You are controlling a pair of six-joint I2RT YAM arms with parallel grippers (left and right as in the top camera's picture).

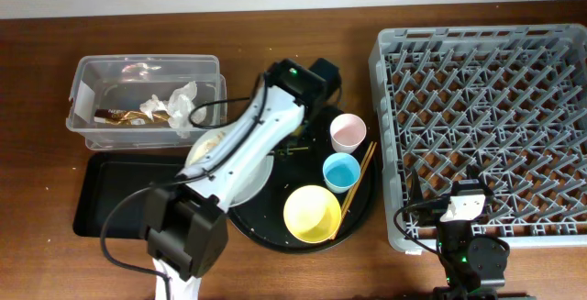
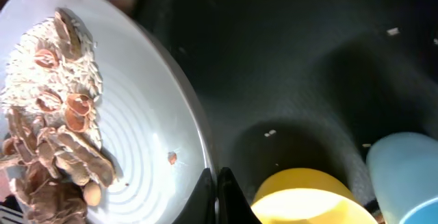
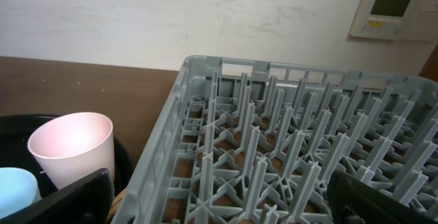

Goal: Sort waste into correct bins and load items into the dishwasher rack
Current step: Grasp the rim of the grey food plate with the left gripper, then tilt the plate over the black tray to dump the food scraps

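Left claw (image 2: 215,196): fingers pressed nearly together at bottom centre of the wrist view, pinching the rim of the plate (image 2: 150,114). Food scraps (image 2: 55,128) heaped on the plate's left side; one crumb loose near the rim.

Right claw (image 3: 219,207): spread wide, holding nothing, at the lower left corner of the rack (image 1: 477,34).

Rack fills the right of the overhead frame; no dishes in it.

Round black tray (image 1: 275,231), centre: carries the pink cup (image 1: 348,132), blue cup (image 1: 341,172) and yellow bowl (image 1: 312,213). Chopsticks (image 1: 359,176) lie just right of the blue cup.

Clear box (image 1: 87,71), upper left: tissue (image 1: 179,103) and wrapper (image 1: 119,115) inside.

Shallow black tray (image 1: 105,199), lower left, on the tabletop (image 1: 37,34) just below the box.
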